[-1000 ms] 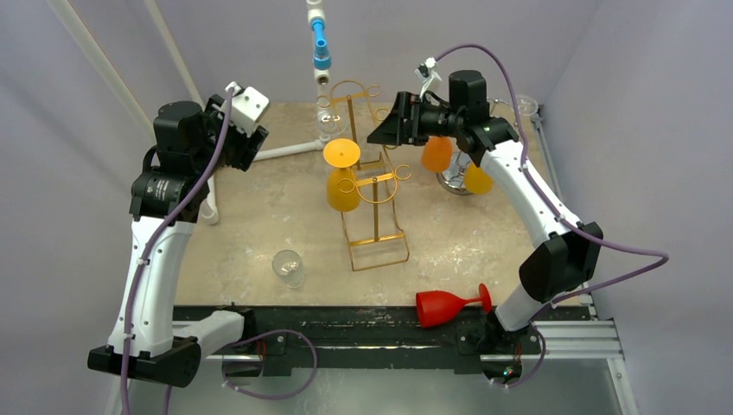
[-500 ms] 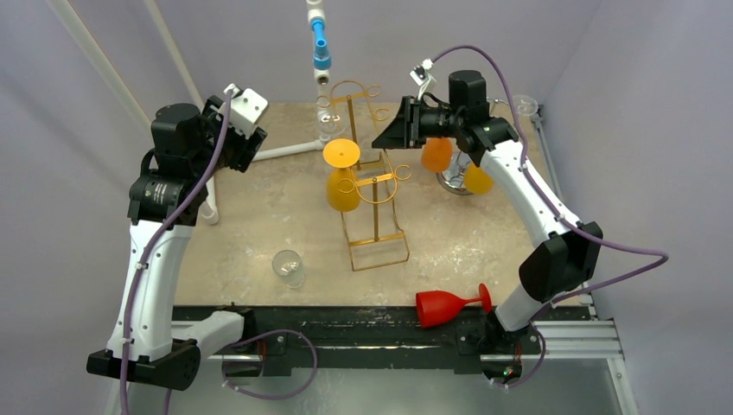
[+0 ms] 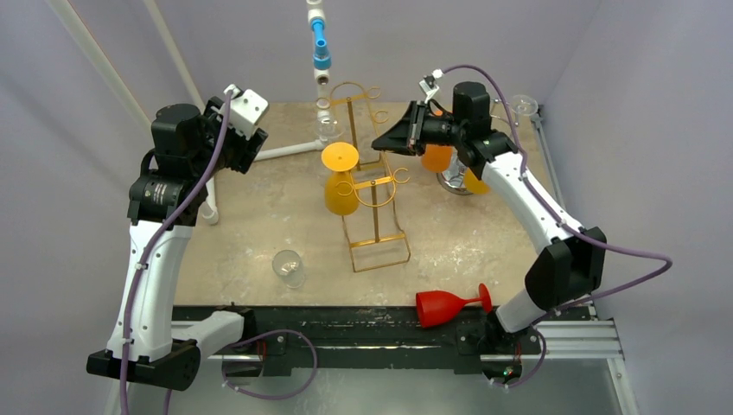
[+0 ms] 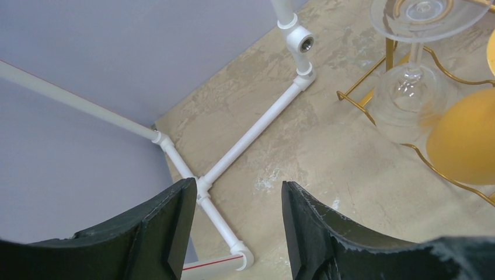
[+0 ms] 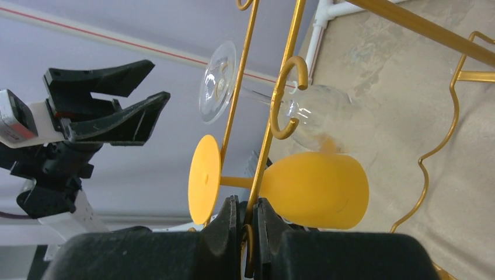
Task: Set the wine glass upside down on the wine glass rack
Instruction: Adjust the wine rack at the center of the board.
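Glassware crowds the table [image 3: 277,216] around the gold rack [image 3: 375,212]. We see a clear glass [image 3: 288,266] standing near the front. A red glass [image 3: 445,304] lies on its side at the near edge. Two other orange glasses [image 3: 436,158] sit at the back, partly covered by the right arm [image 3: 527,199]. A white pipe frame [image 4: 251,134] runs over the far left of the table. A clear stemmed glass [image 4: 408,93] hangs on the rack's far hanger, just beside the task's glass.

We find the orange wine glass [image 3: 340,194] hung on the rack's near hanger, upside down. Its long axis is upright, with the foot on top and the rim toward the table.

The right claw [image 5: 246,204] sits beside the top of the rack, its fingers drawn almost together. A thin gold rod of the rack shows in the slit between them, and we cannot tell whether they pinch it. The rack's wires stand between this claw and the orange wine glass. The left claw [image 4: 238,189] is well apart on the left, spread wide and holding nothing.
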You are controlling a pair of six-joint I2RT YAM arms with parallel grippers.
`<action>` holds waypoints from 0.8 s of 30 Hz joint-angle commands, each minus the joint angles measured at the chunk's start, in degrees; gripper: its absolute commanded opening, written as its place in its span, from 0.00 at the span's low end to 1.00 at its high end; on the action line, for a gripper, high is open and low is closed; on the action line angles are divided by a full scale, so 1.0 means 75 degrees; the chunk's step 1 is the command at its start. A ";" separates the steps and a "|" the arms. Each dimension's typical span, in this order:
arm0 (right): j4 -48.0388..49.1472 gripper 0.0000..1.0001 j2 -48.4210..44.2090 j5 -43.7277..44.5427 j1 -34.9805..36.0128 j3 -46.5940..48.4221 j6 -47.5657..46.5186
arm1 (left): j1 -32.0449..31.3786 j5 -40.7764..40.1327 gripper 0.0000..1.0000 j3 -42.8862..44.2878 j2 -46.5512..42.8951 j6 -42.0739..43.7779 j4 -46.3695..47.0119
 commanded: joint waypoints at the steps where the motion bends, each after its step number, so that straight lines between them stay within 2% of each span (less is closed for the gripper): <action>1: 0.2281 0.00 -0.0658 0.1348 0.0007 -0.1055 0.0051 | -0.0019 0.0359 0.59 0.0332 0.0022 -0.0327 -0.0073; 6: 0.3310 0.00 -0.1084 0.2578 0.0212 -0.2089 0.1061 | -0.0019 0.0839 0.58 0.0467 0.0036 -0.0545 -0.0138; 14: 0.4829 0.00 -0.1134 0.4234 0.0774 -0.2980 0.2436 | -0.0019 0.1544 0.56 0.0653 0.0139 -0.0978 -0.0206; 24: 0.5196 0.00 -0.1458 0.6542 0.1531 -0.3310 0.2597 | -0.0019 0.2445 0.57 0.0921 0.0011 -0.1360 -0.0301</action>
